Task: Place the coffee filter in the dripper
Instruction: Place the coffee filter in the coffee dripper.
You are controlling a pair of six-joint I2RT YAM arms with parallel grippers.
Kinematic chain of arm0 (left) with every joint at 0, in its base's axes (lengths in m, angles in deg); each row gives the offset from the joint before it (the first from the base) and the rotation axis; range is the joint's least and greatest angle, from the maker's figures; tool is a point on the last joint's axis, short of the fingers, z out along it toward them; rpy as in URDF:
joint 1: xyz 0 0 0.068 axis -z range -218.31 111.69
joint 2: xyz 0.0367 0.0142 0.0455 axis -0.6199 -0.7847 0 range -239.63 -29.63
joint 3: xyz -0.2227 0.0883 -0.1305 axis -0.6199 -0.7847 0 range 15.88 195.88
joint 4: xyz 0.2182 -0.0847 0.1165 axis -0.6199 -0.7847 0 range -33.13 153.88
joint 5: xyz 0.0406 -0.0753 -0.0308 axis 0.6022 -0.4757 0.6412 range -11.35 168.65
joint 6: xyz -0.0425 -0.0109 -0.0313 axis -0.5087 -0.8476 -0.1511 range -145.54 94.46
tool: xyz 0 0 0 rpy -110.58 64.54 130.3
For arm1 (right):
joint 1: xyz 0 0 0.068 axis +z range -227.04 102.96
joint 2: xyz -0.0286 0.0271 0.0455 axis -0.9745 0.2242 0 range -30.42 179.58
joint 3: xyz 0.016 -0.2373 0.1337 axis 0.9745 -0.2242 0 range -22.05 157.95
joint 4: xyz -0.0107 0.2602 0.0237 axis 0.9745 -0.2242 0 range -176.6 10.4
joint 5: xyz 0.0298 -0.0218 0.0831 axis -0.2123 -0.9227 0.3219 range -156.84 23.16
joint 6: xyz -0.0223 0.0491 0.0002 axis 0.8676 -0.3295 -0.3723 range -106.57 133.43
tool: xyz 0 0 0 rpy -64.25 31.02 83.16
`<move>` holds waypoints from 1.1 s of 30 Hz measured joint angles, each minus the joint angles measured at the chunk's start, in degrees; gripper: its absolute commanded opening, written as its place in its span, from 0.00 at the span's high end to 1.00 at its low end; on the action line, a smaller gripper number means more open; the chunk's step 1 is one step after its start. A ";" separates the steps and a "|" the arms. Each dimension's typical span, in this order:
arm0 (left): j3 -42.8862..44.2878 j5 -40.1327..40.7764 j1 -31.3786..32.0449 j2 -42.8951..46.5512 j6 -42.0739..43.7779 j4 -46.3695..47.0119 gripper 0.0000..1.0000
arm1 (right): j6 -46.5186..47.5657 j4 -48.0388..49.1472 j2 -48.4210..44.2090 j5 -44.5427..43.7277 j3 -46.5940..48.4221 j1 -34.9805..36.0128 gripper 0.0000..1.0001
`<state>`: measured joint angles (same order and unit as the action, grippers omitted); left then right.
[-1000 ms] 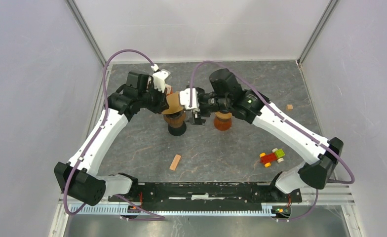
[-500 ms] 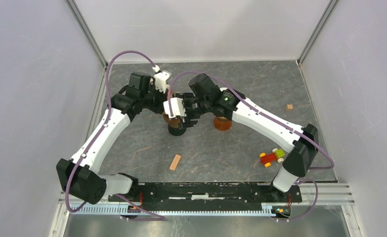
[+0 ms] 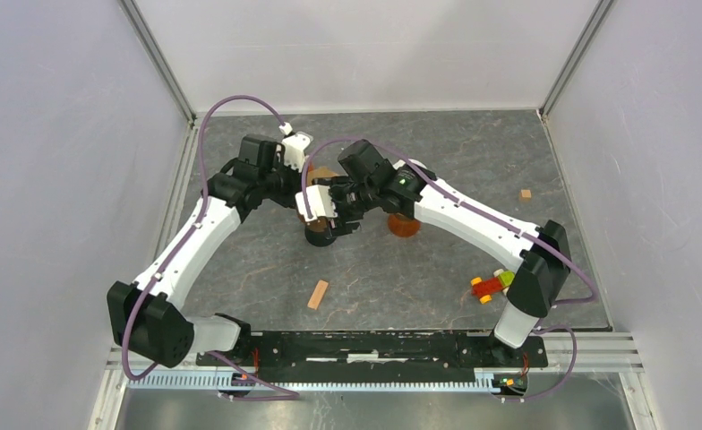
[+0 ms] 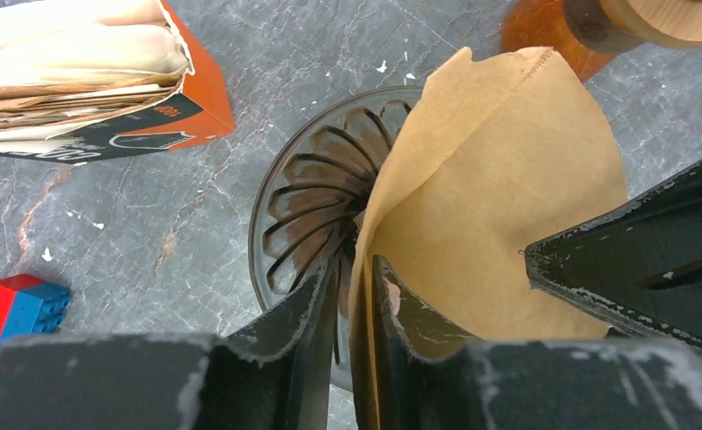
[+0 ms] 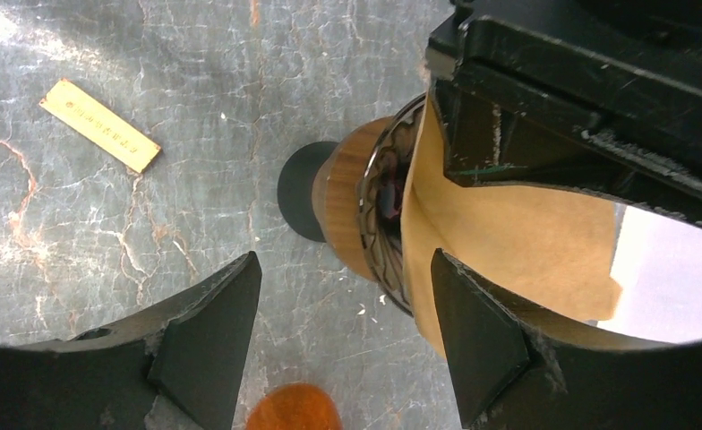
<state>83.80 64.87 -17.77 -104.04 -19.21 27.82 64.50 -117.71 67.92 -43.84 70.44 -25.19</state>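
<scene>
left jaws ajar around filter (image 4: 500, 197), right wide

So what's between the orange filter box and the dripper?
Nothing. In the left wrist view, the stretch of grey marbled table between the filter box and the dripper is bare.

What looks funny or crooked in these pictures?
The coffee filter sits lopsided in the dripper. It leans to one side and sticks up past the rim, leaving bare ribs on the other side. The left hand straddles its edge.
</scene>
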 measured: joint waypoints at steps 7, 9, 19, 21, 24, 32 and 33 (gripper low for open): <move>-1.95 1.31 0.00 1.62 1.16 1.77 0.59 | 0.04 -0.07 0.57 0.00 -0.83 0.17 0.26; -2.34 1.64 0.00 2.19 1.53 2.38 0.55 | 0.07 -0.04 0.83 0.00 -0.83 0.28 0.26; -3.06 1.01 0.11 2.25 2.40 3.74 0.30 | -0.39 1.27 1.11 0.02 -1.38 0.55 0.24; -3.06 0.48 0.17 1.57 2.38 3.76 0.28 | -0.70 1.84 0.94 0.00 -1.46 0.66 0.24; -3.06 0.11 0.17 0.94 2.38 3.78 0.26 | -1.09 2.29 0.57 -0.02 -1.46 0.76 0.25; -3.06 -1.18 0.17 1.64 2.38 4.15 0.24 | -1.36 3.30 -0.70 -0.15 -3.39 0.92 0.25; -3.06 -1.55 0.17 2.05 2.38 4.09 0.24 | -1.36 3.32 -0.83 -0.17 -3.72 0.92 0.25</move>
<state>80.74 63.31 -17.60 -101.99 -16.83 31.91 63.14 -114.38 67.09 -44.01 66.73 -24.27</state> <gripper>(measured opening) 0.755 0.751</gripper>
